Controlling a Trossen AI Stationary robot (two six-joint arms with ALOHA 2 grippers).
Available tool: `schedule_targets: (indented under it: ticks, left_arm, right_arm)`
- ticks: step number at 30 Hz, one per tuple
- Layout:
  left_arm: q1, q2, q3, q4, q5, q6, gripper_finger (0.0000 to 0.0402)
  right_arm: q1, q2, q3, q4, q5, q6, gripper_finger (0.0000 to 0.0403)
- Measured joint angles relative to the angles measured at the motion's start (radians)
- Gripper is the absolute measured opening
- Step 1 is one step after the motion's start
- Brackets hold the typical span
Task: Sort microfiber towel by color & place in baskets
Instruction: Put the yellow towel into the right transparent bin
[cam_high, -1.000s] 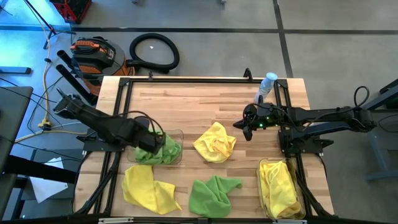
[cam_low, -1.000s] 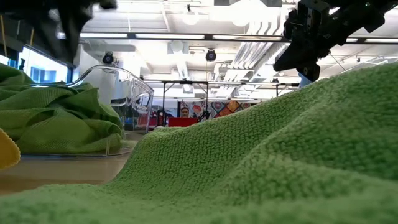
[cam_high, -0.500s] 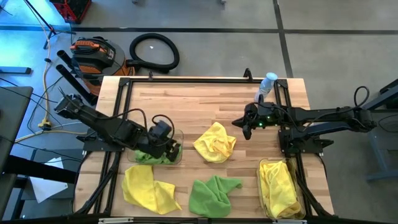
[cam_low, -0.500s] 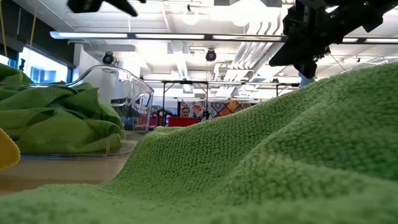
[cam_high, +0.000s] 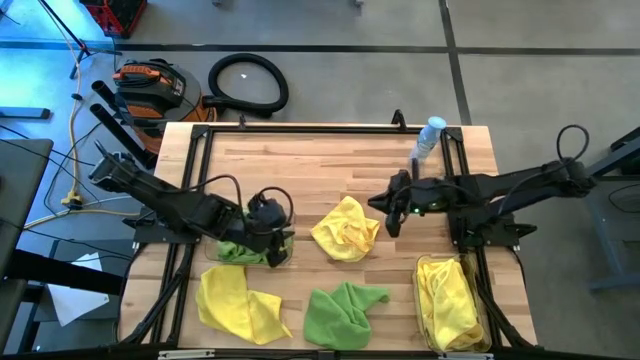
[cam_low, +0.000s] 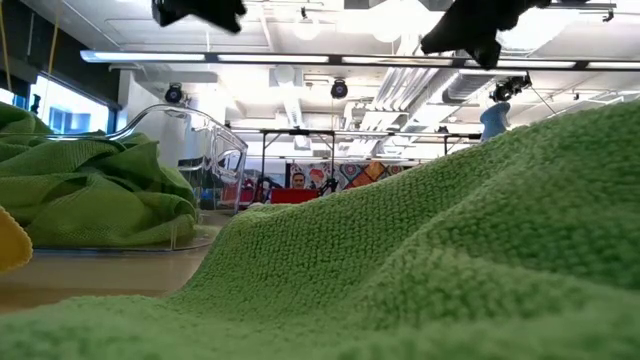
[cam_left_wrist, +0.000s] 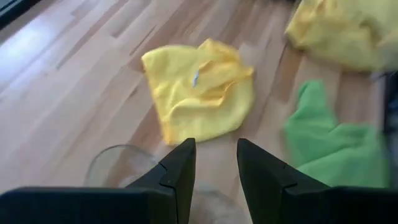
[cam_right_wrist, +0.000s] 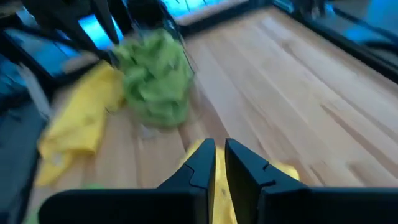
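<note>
The left basket (cam_high: 288, 216) holds a pile of green towels (cam_high: 244, 248); the right basket (cam_high: 421, 300) holds yellow towels (cam_high: 452, 298). Loose on the table lie a yellow towel (cam_high: 345, 228) at the centre, another yellow towel (cam_high: 238, 303) near the front left, and a green towel (cam_high: 343, 312) at the front. My left gripper (cam_high: 282, 234) is open and holds nothing, above the left basket's right end (cam_left_wrist: 118, 160). My right gripper (cam_high: 388, 218) is shut and holds nothing; it hovers at the centre yellow towel's right edge (cam_right_wrist: 283, 171).
A clear water bottle (cam_high: 430, 136) stands at the far right by the black frame (cam_high: 455, 170). Black frame rails (cam_high: 190, 200) run along both table sides. Bare wood (cam_high: 320, 165) lies across the far half. The front green towel (cam_low: 450, 250) fills the low view.
My left gripper has drawn off the green pile in the left basket and moved toward the table's right, ending over the basket's right end. My right gripper has shifted a little toward the left and near edge, closer to the centre yellow towel. The towels have stayed put.
</note>
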Motion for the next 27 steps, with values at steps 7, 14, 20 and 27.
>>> schedule_targets:
  ticks: [7,14,20,27]
  left_arm:
    - [0.028,-0.054,-0.141,0.004,0.069,0.043,0.0106]
    - [-0.034,-0.226,-0.273,0.012,0.081,0.002,0.0106]
    - [-0.084,-0.372,-0.332,0.002,0.074,0.007,0.0106]
    - [-0.089,-0.47,-0.36,0.0,0.082,0.037,0.0106]
  right_arm:
    - [0.027,0.271,0.338,-0.426,0.054,0.097,0.0032]
    - [0.027,0.565,0.575,-0.67,0.028,0.23,0.0076]
    - [0.027,0.733,0.633,-0.691,-0.012,0.336,0.0167]
    - [0.027,0.877,0.633,-0.71,-0.079,0.425,0.0246]
